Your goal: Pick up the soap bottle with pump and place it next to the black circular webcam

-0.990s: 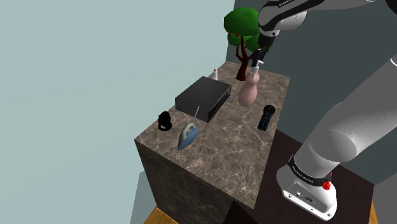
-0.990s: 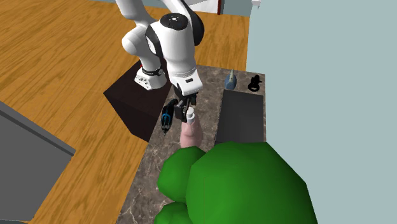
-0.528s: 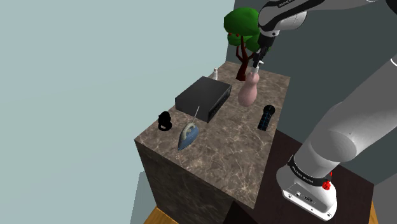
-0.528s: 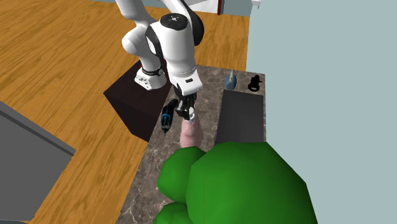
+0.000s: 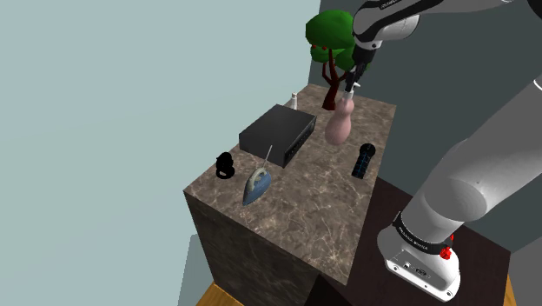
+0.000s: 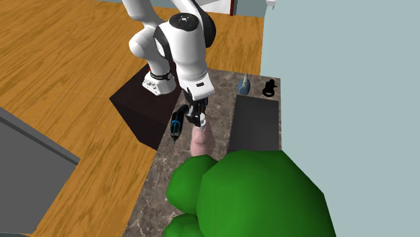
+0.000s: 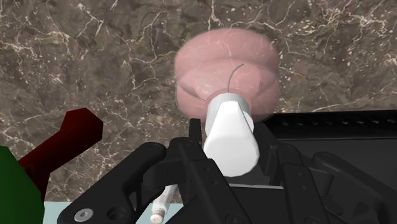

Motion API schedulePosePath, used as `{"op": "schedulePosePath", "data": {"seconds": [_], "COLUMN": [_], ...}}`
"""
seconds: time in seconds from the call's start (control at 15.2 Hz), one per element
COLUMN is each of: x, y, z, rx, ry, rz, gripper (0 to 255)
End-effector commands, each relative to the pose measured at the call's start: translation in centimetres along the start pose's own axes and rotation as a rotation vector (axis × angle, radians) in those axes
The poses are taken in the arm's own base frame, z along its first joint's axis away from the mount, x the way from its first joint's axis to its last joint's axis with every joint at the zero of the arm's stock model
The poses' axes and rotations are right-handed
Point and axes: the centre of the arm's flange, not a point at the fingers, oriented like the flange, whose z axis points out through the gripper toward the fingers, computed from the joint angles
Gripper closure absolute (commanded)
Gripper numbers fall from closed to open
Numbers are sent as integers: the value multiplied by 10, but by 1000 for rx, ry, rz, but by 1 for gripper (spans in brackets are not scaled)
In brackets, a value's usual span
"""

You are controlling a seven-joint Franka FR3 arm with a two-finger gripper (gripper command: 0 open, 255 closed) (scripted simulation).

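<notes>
Gripper (image 6: 196, 120) closed since 1 s ago: pump head (image 7: 230, 137) of pink soap bottle (image 5: 339, 127) now pinched, bottle unmoved. Lift judged next, toward black webcam (image 5: 225, 165) at 8 o'clock (shoulder view).

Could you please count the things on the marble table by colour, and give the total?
Black: 3 (box, webcam, handheld device)
Pink: 1 (soap bottle)
White: 1 (small bottle)
Blue-grey: 1 (iron-shaped thing)
Green: 1 (tree)
Total: 7
</notes>
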Motion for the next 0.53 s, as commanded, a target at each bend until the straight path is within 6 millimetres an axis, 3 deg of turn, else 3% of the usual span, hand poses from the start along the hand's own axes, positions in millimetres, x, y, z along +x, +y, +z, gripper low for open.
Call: {"op": "schedulePosePath", "data": {"seconds": [0.0,0.46], "x": [1,5], "y": [1,5], "z": [-8,-45], "rx": [0,0], "ry": [1,1], "rz": [0,0], "gripper": [255,255]}}
